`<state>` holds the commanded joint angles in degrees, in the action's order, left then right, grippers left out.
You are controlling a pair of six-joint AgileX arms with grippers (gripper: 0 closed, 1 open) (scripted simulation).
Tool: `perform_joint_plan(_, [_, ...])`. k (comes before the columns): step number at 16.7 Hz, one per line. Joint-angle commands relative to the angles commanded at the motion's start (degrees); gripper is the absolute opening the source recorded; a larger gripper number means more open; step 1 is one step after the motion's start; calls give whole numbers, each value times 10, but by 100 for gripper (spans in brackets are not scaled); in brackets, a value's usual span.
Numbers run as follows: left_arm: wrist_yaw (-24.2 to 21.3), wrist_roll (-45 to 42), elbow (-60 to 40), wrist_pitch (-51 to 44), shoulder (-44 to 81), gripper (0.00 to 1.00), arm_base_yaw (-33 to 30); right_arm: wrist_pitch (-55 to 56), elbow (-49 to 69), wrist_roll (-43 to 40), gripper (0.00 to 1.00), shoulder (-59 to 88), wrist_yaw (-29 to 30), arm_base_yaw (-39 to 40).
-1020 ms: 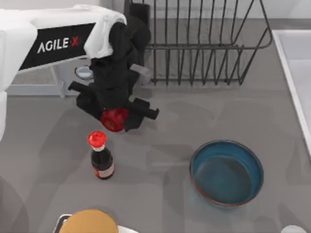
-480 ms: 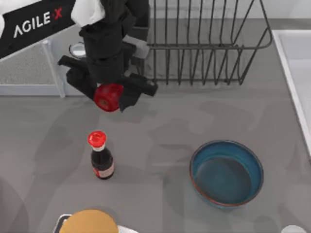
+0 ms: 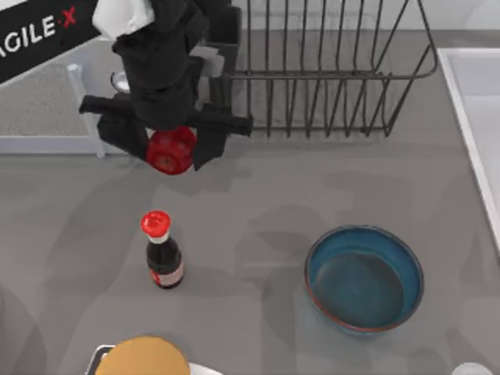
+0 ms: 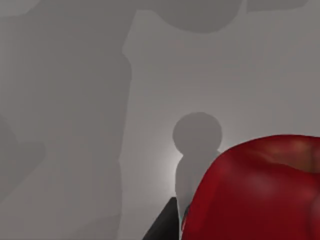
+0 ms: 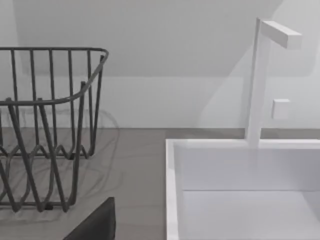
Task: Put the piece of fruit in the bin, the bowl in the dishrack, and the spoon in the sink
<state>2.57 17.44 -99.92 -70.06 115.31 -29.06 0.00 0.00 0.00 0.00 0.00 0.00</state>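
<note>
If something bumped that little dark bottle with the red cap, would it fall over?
Probably. The bottle stands upright, tall and narrow on a small base, so a push near its cap would likely tip it. Being round, it may then roll across the table.

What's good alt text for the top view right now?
The left gripper holds the red piece of fruit above the grey table, beside the dishrack. A sauce bottle stands below it, and the blue bowl sits lower right.
</note>
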Motion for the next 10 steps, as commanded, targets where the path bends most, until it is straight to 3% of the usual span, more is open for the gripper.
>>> perform_joint_plan(5, [-2, 265, 58, -6, -67, 0, 22, 0, 0, 0, 100, 0, 0, 0])
perform_joint_plan(10, [19, 659, 135, -36, -121, 0, 77, 0, 0, 0, 100, 0, 0, 0])
